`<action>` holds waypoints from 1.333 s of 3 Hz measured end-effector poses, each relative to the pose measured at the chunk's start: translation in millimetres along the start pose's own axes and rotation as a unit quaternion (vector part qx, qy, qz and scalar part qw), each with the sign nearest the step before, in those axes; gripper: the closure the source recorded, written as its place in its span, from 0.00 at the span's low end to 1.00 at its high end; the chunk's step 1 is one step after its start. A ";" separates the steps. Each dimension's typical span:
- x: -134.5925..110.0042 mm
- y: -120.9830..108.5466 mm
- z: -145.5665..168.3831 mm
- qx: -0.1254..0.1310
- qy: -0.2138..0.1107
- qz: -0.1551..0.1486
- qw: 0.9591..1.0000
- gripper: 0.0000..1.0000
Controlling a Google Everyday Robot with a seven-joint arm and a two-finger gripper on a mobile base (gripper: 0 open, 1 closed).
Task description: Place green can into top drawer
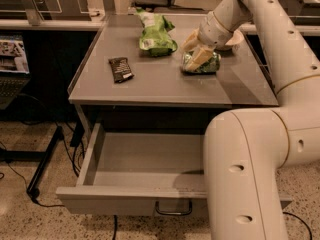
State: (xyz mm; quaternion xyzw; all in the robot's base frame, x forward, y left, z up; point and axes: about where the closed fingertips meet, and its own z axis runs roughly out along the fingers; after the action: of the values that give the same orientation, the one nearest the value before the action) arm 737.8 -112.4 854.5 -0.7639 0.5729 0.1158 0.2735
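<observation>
While the green can (209, 64) lies on its side at the table's (165, 86) right rear, long axis about left-right, the gripper (198, 55) sits over its left end; I cannot tell its grip. Bare tabletop reaches the front edge, and the top drawer (145, 159) below stands open.

You're looking at a grey table (165, 86) that is carrying a green bag (157, 34) at the back, a dark bar (121, 69) on the left, and the can (207, 65) on the right. A pale bowl (235, 37) is peeking out behind the arm. The gripper (197, 55) is hanging right at the can.
</observation>
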 end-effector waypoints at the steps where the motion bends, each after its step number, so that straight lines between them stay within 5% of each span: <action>1: 0.0 0.0 0.0 0.000 0.000 0.000 1.000 1.00; 2: -11.1 -2.1 -18.1 0.029 -0.026 -0.014 0.999 1.00; 4: -37.6 63.7 -72.6 0.034 -0.089 -0.012 0.995 1.00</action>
State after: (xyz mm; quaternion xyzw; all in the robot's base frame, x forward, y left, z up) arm 656.2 -134.3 914.6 -0.7477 0.5404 0.1605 0.3509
